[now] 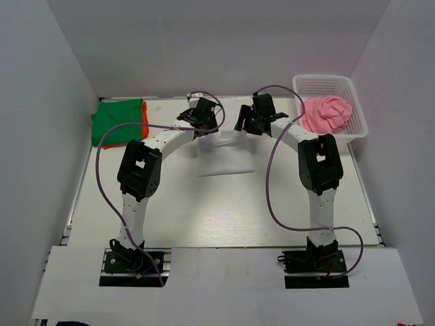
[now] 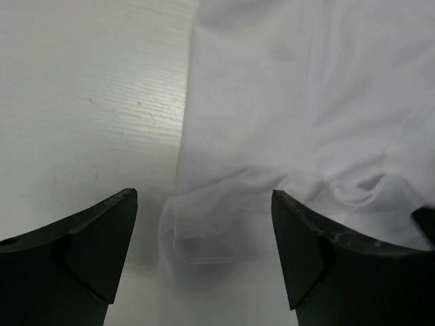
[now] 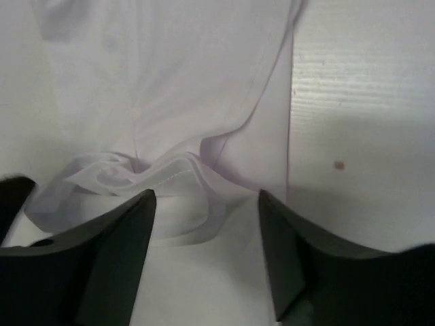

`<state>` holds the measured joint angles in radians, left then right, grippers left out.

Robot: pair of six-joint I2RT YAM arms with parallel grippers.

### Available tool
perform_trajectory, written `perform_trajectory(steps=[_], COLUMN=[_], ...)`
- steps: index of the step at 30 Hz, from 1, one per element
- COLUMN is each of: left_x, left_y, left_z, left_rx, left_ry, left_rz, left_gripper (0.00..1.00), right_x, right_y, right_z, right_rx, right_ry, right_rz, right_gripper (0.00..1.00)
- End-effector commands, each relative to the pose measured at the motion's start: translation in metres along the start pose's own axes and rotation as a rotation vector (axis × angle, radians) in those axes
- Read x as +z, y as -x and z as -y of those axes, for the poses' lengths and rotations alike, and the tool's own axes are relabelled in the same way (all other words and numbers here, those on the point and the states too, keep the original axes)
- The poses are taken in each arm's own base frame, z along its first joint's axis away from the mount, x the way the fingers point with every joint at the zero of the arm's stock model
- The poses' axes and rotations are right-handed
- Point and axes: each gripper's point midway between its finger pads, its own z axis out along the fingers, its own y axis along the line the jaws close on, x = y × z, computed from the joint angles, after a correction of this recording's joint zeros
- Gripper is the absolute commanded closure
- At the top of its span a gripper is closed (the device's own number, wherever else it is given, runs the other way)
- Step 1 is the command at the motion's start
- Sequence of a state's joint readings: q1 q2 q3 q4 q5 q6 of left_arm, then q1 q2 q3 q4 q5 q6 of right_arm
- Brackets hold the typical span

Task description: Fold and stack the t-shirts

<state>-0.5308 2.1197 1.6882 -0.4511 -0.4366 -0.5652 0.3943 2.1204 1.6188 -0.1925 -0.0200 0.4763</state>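
Observation:
A white t-shirt [image 1: 228,155] lies partly folded on the table's far middle. My left gripper [image 1: 202,124] hovers open over its left edge; in the left wrist view [image 2: 204,204] a folded hem [image 2: 211,238] lies between the fingers. My right gripper [image 1: 246,127] hovers open over the right side; in the right wrist view [image 3: 207,200] bunched hem layers [image 3: 156,180] lie between the fingers. A folded green t-shirt [image 1: 117,121] lies on an orange one [image 1: 145,121] at the far left. A pink t-shirt [image 1: 326,113] sits in the basket.
A white mesh basket [image 1: 331,85] stands at the far right corner. White walls close in on the left, back and right. The arm bases [image 1: 134,261] sit at the near edge, with purple cables looping over both arms.

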Motion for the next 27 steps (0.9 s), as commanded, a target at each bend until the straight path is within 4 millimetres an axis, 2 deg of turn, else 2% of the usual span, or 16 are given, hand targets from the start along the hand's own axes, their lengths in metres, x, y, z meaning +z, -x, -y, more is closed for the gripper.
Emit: perform_trajectory(steps=[1,2,3,4,5,6,7,8,9,11,12,16,17,19,23,27], left_x=[-0.014,-0.022,-0.027,-0.031,-0.035,-0.033,-0.05,-0.062,-0.056,-0.082,-0.086,-0.124,-0.128,-0.144,-0.158,-0.159], left_y=[0.074,0.086,0.084,0.08,0.078,0.052,0.056,0.043,0.021,0.017,-0.014,-0.051,-0.07,-0.078,-0.111,-0.117], left_z=[-0.016,-0.019,-0.02,-0.022,-0.022,-0.03,-0.032,-0.042,-0.05,-0.065,-0.083,-0.117,-0.128,-0.135,-0.153,-0.166], left_rx=[-0.105,-0.123,-0.111,-0.108,-0.112,-0.089,-0.098,-0.122,-0.122,-0.162,-0.155,-0.207,-0.196,-0.212,-0.229,-0.237], left_ry=[0.022,0.006,-0.002,-0.007,-0.024,-0.024,-0.049,-0.048,-0.019,-0.017,0.023,0.065,0.092,0.071,0.095,0.13], left_rz=[0.116,0.131,0.124,0.115,0.117,0.057,0.07,0.049,0.002,0.014,-0.045,-0.075,-0.1,-0.109,-0.172,-0.167], left_gripper=[0.07,0.0,0.0,0.0,0.0,0.0,0.0,0.0,0.0,0.0,0.0,0.0,0.0,0.0,0.0,0.0], right_x=[-0.018,-0.027,-0.039,-0.037,-0.042,-0.046,-0.057,-0.067,-0.068,-0.072,-0.075,-0.067,-0.065,-0.055,-0.037,-0.023], right_y=[0.059,0.064,0.073,0.056,0.052,0.045,0.025,0.012,0.009,-0.015,-0.025,-0.055,-0.059,-0.067,-0.076,-0.083], right_z=[-0.032,-0.038,-0.044,-0.036,-0.042,-0.044,-0.044,-0.054,-0.06,-0.068,-0.079,-0.105,-0.107,-0.116,-0.126,-0.135], right_rx=[-0.041,-0.074,-0.08,-0.083,-0.1,-0.114,-0.127,-0.158,-0.164,-0.192,-0.208,-0.267,-0.271,-0.292,-0.297,-0.296], right_ry=[0.148,0.18,0.192,0.178,0.218,0.233,0.272,0.339,0.364,0.433,0.496,0.571,0.574,0.591,0.594,0.607], right_rz=[0.14,0.166,0.192,0.158,0.157,0.147,0.11,0.101,0.094,0.029,0.0,-0.061,-0.07,-0.082,-0.114,-0.109], right_gripper=[0.28,0.1,0.1,0.1,0.1,0.1,0.1,0.1,0.1,0.1,0.1,0.1,0.1,0.1,0.1,0.1])
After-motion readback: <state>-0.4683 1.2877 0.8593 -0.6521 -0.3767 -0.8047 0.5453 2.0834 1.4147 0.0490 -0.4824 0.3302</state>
